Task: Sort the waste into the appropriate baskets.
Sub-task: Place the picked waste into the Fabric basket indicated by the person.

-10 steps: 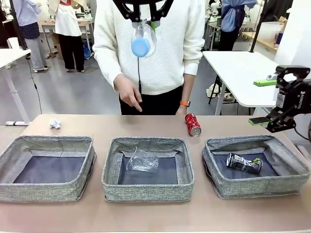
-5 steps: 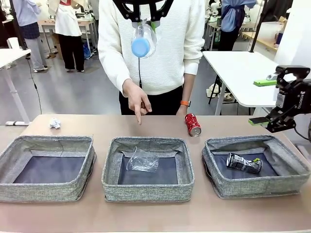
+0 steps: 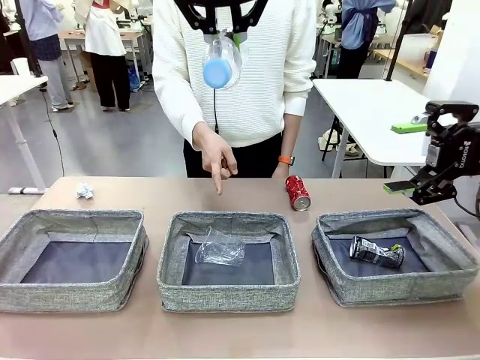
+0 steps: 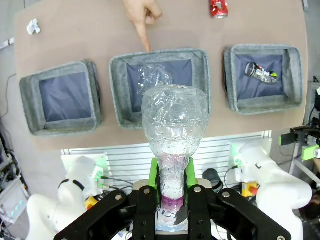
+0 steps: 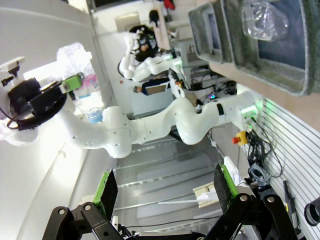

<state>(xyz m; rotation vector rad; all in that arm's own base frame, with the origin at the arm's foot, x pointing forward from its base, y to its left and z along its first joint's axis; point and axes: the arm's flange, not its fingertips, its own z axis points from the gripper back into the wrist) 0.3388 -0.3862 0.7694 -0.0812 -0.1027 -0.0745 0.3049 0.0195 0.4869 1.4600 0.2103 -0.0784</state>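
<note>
High above the table my left gripper (image 3: pixel 222 26) is shut on a clear plastic bottle (image 3: pixel 222 61), blue cap facing the camera. In the left wrist view the bottle (image 4: pixel 174 125) hangs over the middle basket (image 4: pixel 118 95). My right gripper (image 3: pixel 409 157) stands open and empty beside the right basket (image 3: pixel 405 289). A clear cup (image 3: pixel 219 247) lies in the middle basket (image 3: pixel 229 296). A crushed can (image 3: pixel 376 252) lies in the right one. The left basket (image 3: pixel 75 296) holds nothing. On the table behind the baskets lie a red can (image 3: pixel 298 193) and a paper ball (image 3: pixel 85 190).
A person stands at the far side. One hand (image 3: pixel 215 159) points a finger down at the table just behind the middle basket. A white table (image 3: pixel 375 112) stands at the back right. Bare tabletop runs in front of and behind the baskets.
The person's hand has swung slightly right and turned its index finger downward toward the middle basket. Both grippers and the bottle have stayed put.
</note>
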